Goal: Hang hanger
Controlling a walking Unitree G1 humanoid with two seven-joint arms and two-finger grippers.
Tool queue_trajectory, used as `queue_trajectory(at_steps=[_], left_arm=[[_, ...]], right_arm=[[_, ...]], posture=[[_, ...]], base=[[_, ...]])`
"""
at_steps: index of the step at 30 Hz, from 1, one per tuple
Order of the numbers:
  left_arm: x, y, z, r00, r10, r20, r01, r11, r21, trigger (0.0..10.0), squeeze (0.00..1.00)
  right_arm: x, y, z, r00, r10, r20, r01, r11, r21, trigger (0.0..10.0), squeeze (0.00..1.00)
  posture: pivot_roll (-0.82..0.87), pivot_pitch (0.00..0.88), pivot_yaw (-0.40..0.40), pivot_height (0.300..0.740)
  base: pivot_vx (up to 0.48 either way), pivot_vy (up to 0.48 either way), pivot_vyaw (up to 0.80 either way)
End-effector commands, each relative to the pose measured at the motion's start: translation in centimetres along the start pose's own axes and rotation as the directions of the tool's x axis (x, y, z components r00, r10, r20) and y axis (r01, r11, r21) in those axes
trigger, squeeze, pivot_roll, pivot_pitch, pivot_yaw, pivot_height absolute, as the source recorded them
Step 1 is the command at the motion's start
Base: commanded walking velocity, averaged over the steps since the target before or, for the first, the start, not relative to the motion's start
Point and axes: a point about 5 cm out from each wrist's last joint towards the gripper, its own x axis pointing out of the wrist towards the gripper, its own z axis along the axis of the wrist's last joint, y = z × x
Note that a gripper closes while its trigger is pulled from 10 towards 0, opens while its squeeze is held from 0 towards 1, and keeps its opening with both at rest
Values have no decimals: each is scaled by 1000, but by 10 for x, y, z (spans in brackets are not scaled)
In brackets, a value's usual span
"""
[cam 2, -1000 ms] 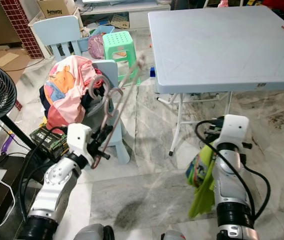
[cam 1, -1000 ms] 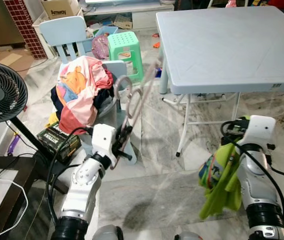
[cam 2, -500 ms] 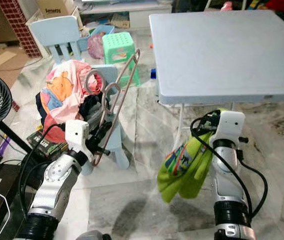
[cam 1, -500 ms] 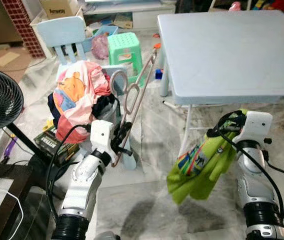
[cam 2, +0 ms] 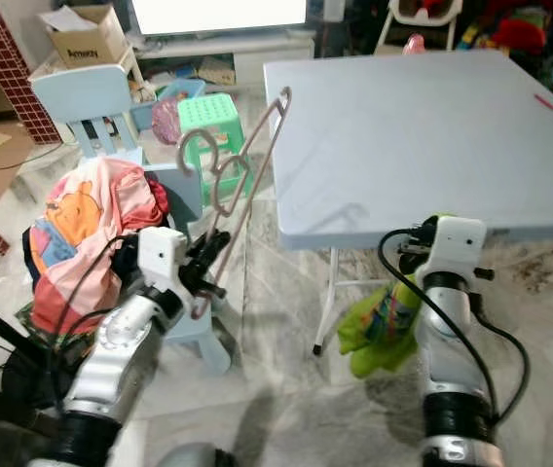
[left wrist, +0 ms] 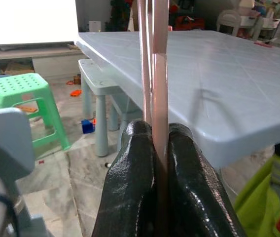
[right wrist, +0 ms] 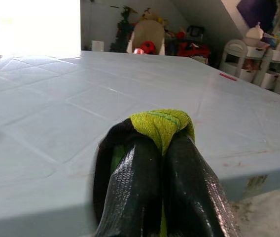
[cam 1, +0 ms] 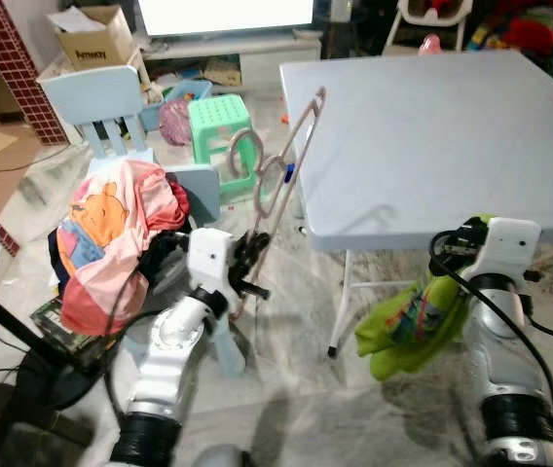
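The lime-green garment (cam 1: 408, 326) has risen slightly beside the pale blue surface (cam 1: 432, 136); right fingers (right wrist: 179, 177) grip it, left fingers (left wrist: 130, 187) clamp the pink wire hanger (cam 1: 281, 180).

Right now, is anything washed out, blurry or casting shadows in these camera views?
Left eye view: the screen at the top is blown out white; the hanger throws a soft shadow on the table. Left wrist view: the screen is overexposed and the close black fingers are soft. Right wrist view: the bright top-left corner glares; the green garment is sharp.

Marble floor (cam 1: 296, 321), grey folding table (cam 1: 432, 126), perhaps a television behind.
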Motion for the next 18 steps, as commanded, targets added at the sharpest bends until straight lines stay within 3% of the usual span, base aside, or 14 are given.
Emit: queue_trajectory(at_steps=[1, 18], left_arm=[[6, -10, 7, 999, -34, 27, 33, 999, 15, 10000, 0], [7, -10, 9, 1000, -11, 24, 10, 1000, 3, 10000, 0]], right_arm=[[3, -8, 6, 999, -20, 29, 20, 1000, -11, 10000, 0], [5, -3, 8, 999, 10, 39, -9, 1000, -20, 10000, 0]], posture=[[-16, 0, 23, 740], [-13, 0, 18, 740]], base=[[322, -352, 0], [285, -382, 0]])
